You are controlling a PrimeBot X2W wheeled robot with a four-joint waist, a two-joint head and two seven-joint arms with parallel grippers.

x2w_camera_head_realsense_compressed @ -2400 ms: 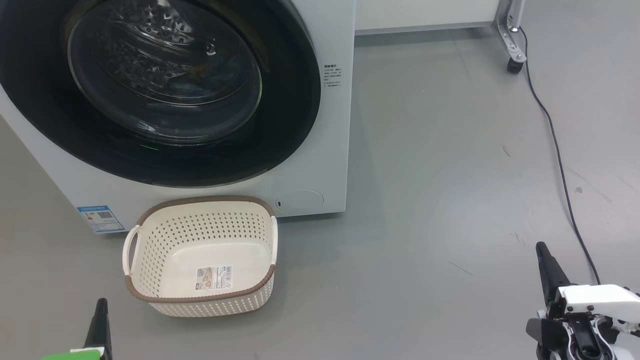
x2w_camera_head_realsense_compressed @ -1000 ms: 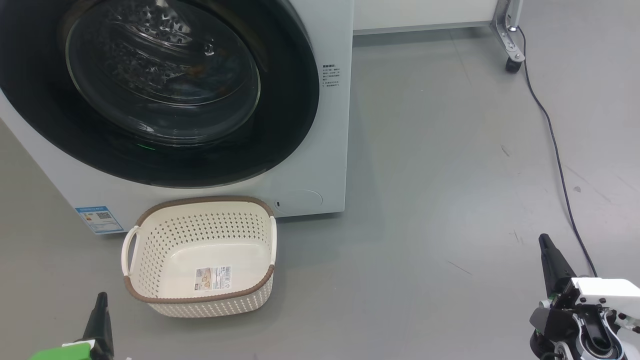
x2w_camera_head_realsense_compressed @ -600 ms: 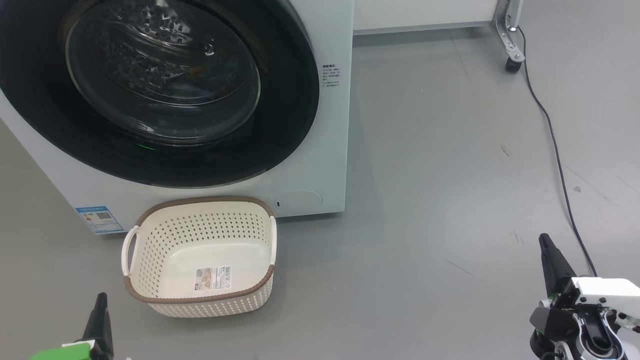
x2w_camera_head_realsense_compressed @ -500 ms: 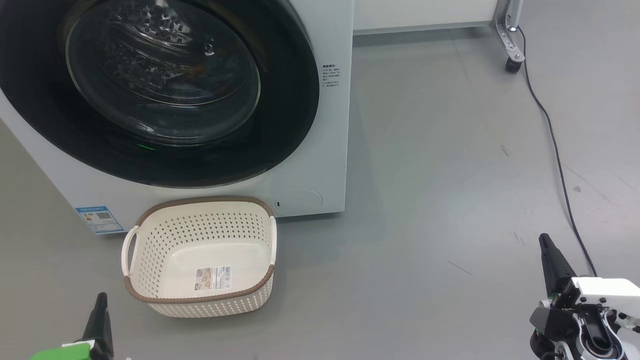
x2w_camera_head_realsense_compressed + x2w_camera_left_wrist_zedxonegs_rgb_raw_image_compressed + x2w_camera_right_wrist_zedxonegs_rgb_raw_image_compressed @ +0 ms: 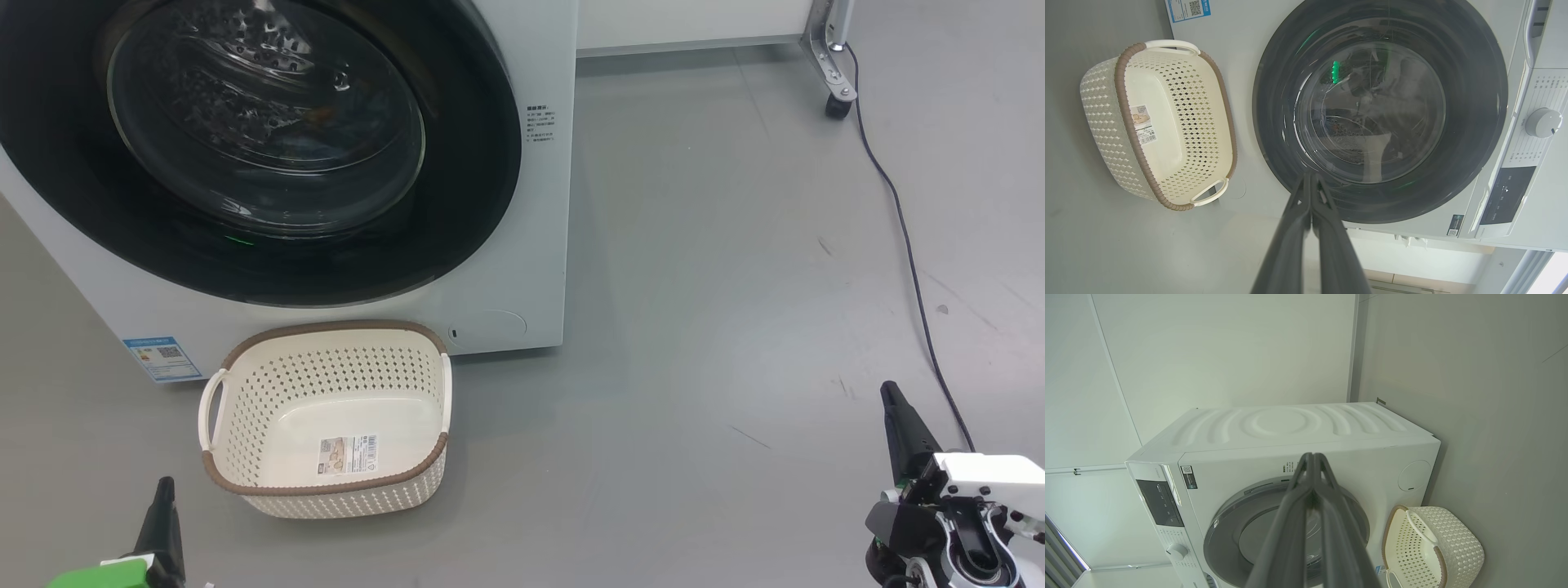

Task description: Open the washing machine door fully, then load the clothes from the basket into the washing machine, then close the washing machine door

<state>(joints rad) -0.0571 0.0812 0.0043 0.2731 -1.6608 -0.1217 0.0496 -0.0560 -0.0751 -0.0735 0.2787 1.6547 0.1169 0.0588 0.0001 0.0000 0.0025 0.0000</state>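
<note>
Head view: perforated cream basket (image 5: 343,500) below glossy round door (image 5: 461,188); left tool (image 5: 166,487), right tool (image 5: 891,395) closed.

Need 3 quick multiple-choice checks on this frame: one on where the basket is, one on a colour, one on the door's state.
1. Where is the basket?
A) on the floor, just in front of the washing machine
B) on top of it
C) behind it

2. What colour is the basket's rim?
A) blue
B) brown
C) black

3. The door is:
A) wide open
B) taken off
C) shut

Answers:
1 A, the basket stands on the floor below the door.
2 B, a brown woven-look band runs round its top.
3 C, the black ring lies flush on the machine's front in the head and left wrist views.
</note>
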